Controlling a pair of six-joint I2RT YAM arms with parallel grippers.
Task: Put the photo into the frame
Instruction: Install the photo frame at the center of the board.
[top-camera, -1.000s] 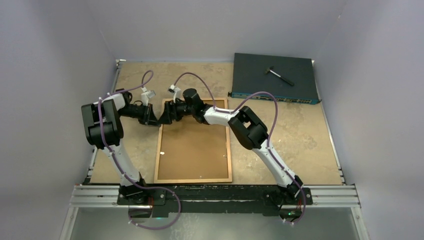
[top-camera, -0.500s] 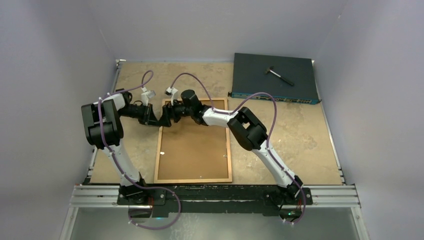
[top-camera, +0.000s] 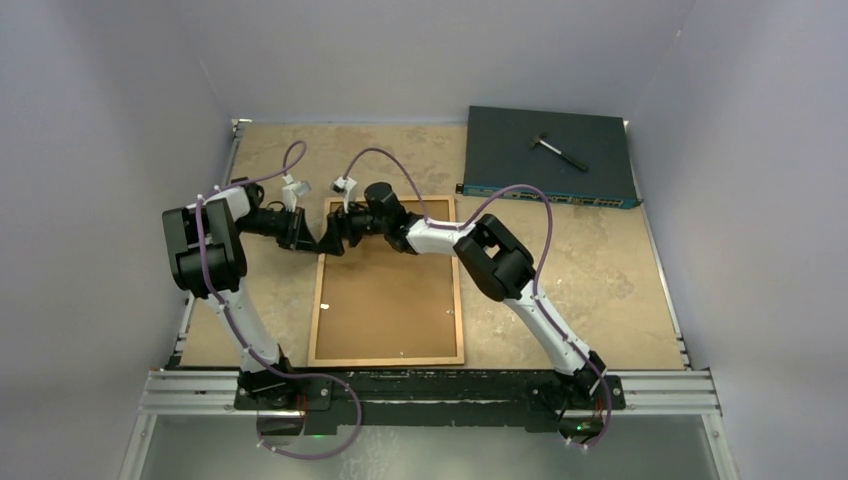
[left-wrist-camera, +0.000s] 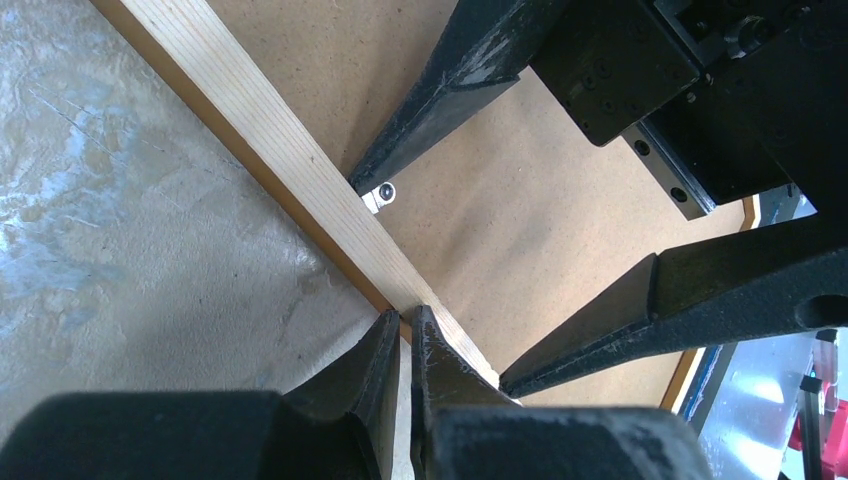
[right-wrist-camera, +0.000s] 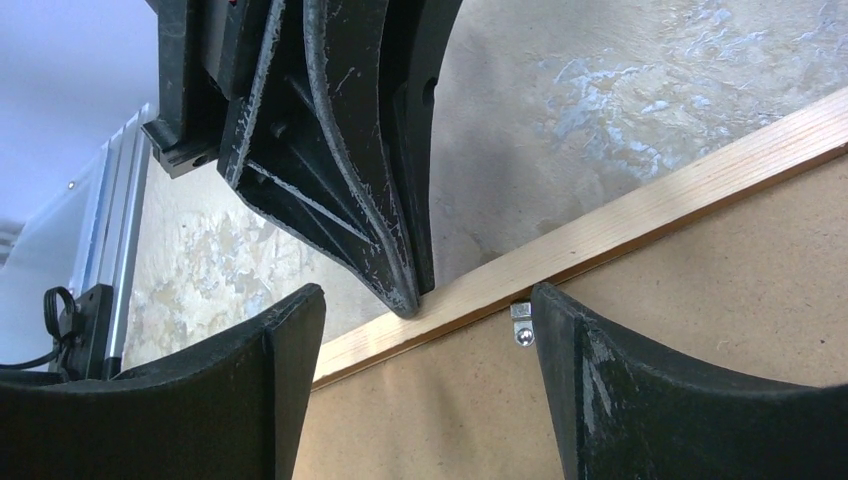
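Pin the far-left rail of the frame (top-camera: 386, 360), lying flat at the scene's centre, with the clenched, empty left gripper (left-wrist-camera: 405, 325); nudge the metal tab (right-wrist-camera: 521, 324), straddled by the released right gripper (right-wrist-camera: 428, 300), gently sideways. Counted: one frame, one backing board (top-camera: 385, 295), one tab close up, no photo visible.

From above, the left hand (top-camera: 316, 243) and right hand (top-camera: 331, 243) hide part of the frame's (top-camera: 457, 290) left rail; both wrist views crop the frame.
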